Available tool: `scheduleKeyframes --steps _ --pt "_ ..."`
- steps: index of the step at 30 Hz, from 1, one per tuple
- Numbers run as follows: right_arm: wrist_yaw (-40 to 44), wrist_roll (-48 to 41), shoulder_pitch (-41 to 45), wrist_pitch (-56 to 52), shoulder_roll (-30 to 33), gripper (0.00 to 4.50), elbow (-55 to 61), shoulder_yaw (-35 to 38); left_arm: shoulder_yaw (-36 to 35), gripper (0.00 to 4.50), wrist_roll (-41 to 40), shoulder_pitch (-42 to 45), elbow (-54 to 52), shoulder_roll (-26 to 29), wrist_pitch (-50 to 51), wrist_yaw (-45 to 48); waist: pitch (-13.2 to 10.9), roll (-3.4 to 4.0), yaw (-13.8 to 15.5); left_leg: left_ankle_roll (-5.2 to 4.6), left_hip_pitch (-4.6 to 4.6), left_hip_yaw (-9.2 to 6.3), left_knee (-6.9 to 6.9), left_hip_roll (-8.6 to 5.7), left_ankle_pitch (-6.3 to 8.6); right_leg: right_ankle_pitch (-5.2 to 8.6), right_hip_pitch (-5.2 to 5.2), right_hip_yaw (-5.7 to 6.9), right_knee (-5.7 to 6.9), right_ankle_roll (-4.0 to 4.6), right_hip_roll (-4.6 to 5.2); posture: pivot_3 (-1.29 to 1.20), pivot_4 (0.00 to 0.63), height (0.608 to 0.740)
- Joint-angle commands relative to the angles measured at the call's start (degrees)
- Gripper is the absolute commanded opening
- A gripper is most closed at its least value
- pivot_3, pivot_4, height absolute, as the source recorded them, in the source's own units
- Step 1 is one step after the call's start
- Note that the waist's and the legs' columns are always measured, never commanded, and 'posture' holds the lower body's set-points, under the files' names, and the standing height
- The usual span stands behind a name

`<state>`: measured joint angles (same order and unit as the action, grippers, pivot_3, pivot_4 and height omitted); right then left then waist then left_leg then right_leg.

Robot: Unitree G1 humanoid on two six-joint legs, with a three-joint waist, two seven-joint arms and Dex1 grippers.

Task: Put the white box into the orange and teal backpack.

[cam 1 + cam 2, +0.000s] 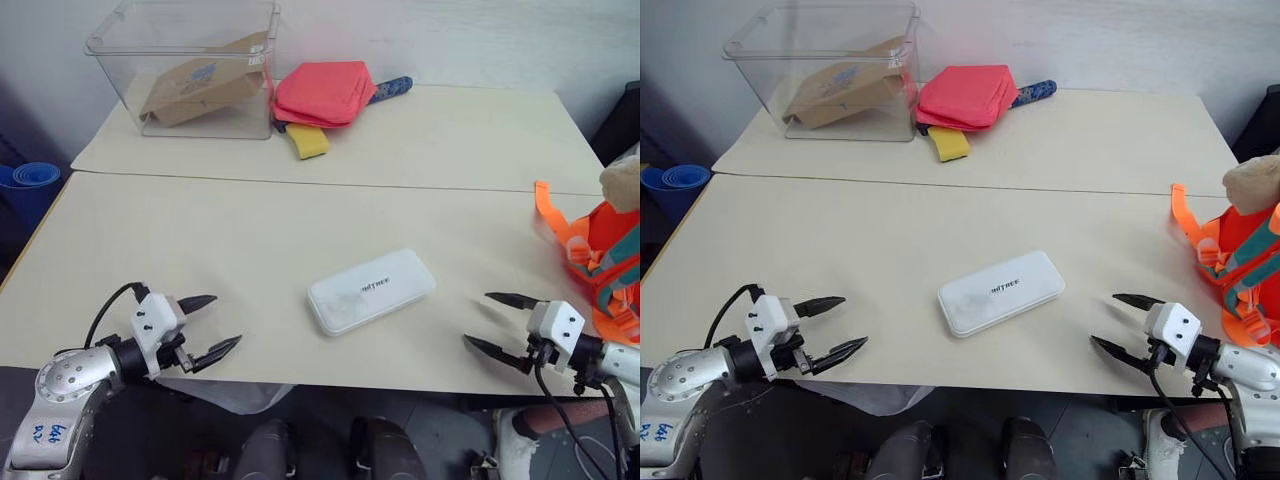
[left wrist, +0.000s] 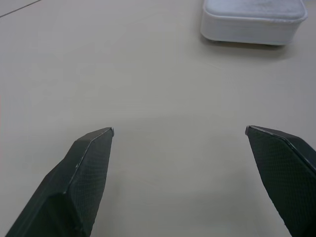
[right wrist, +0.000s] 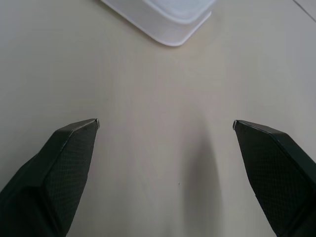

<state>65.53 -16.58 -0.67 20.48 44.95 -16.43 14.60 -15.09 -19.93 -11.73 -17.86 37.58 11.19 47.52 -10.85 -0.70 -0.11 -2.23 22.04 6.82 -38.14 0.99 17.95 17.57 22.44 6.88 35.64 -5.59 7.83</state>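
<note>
With both sets of fingers point(image 1: 211, 325) point(image 1: 500, 322) apart and empty, I should straddle the flat white rounded box point(image 1: 371, 290) at mid-frame across its narrow sides, squarely.

Left gripper point(image 1: 218, 324) and right gripper point(image 1: 488, 320) low over near edge, pointing inward toward each other, fingers spread wide, both empty.

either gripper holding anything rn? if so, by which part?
Nothing held. Left gripper and right gripper both have jaws open, apart from the white box lying flat on the table.
</note>
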Motion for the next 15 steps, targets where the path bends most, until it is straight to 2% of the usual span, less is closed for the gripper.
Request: scheduleKeyframes --steps 1,7,9,12,15 --pt "0.79 -1.71 0.17 -0.51 1.57 4.47 -0.09 1.55 -0.92 4.5 0.97 -0.34 -0.45 -0.26 -2.53 -1.08 0.0 0.0 -0.01 0.0 0.0 0.0 0.0 0.0 0.0 0.0 0.0 0.0 0.0 0.0 0.0 0.0 0.15 0.74" --pt "0.52 -0.16 1.46 0.15 1.67 4.47 -0.98 0.22 -1.16 4.5 -0.57 2.72 -2.05 -0.58 0.71 -3.8 0.0 0.0 0.01 0.0 0.0 0.0 -0.01 0.0 0.0 0.0 -0.01 0.0 0.0 0.0 0.0 0.0 0.15 0.74" --pt "-1.78 -0.74 6.04 -1.91 1.93 4.47 -3.22 1.37 -1.11 4.5 -2.96 4.61 -4.6 -0.38 5.29 -5.28 0.0 0.01 -0.05 0.0 0.0 0.0 -0.02 0.0 -0.01 0.0 -0.01 0.0 0.0 0.0 0.0 0.0 0.15 0.74" --pt "-2.17 -2.11 12.37 -5.77 2.1 3.9 -5.04 1.0 -1.03 3.92 -8.11 7.2 -7.1 -0.08 14.91 -7.18 -0.02 0.03 -0.33 0.0 0.0 0.04 -0.06 -0.01 -0.03 0.0 0.02 -0.04 0.07 -0.01 0.0 0.0 0.15 0.74" --pt "-1.34 2.4 17.2 -5.61 1.44 2.91 -7.17 -4.14 5.26 3.0 -5.14 8.3 -6.78 0.21 18.99 -8.09 -0.01 0.04 -0.14 0.11 -0.07 0.02 -0.03 0.03 -0.1 0.01 0.01 -0.03 0.17 0.02 -0.08 0.0 0.15 0.74"
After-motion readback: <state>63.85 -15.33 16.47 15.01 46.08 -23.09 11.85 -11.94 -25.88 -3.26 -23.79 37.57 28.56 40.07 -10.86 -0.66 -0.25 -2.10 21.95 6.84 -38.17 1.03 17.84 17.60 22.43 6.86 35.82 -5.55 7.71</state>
